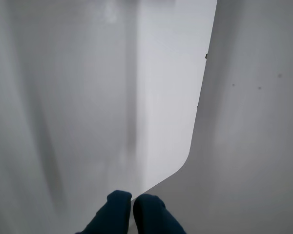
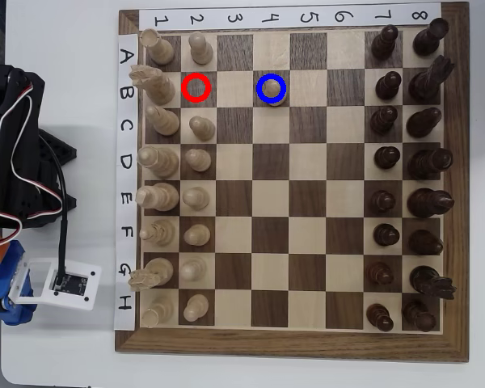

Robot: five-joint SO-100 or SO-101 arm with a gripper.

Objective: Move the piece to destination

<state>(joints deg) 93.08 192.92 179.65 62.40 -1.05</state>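
- In the overhead view, a white desk (image 2: 73, 356) fills the left side and lower edge of the frame — matte and evenly lit.
- My black arm reaches over the desk at mid-left of that frame.
- At the upper left corner, a sliver of a darker surface shows beyond the desk's edge; what it is cannot be told.
- In the wrist view, a pale white surface takes the left and centre, with blurred vertical grey streaks.
- To the right — past a rounded corner edge — lies a duller grey surface (image 1: 254, 122) with a few small dark specks.
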